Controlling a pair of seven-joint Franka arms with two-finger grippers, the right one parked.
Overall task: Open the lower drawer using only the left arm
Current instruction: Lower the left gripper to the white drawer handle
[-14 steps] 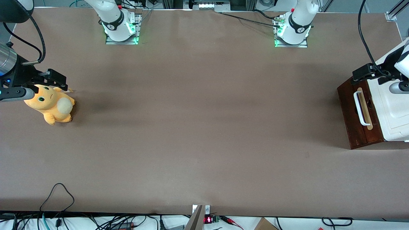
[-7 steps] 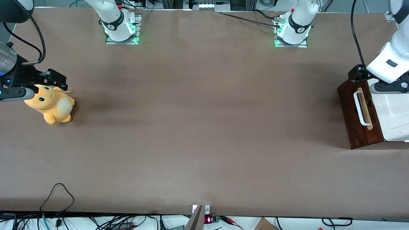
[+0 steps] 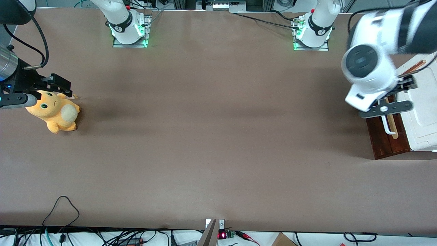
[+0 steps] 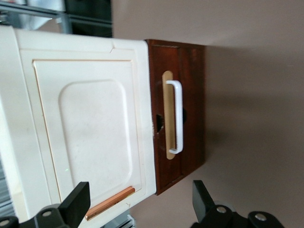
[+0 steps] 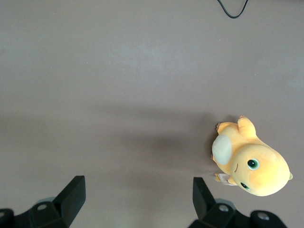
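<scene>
- My glossy white left arm [image 3: 372, 58] has swung in since half a second ago: its big rounded joint now hangs above the cabinet's front, covering the part of the dark wood farther from the front camera.
- The white moulded cabinet top [image 4: 80, 128] sits where it was, at the working arm's end of the brown table [image 3: 211, 136].
- The dark red-brown wooden lower drawer [image 4: 187, 95] below that top has not shifted; its front looks flush and closed.
- My small black two-finger gripper [image 4: 137, 209] hovers above the cabinet, clear of it, fingers [image 4: 78, 202] spread wide apart with nothing between them.
- The white U-shaped bar handle [image 4: 176, 116] lies along a pale wood strip [image 4: 167, 80], untouched.
</scene>
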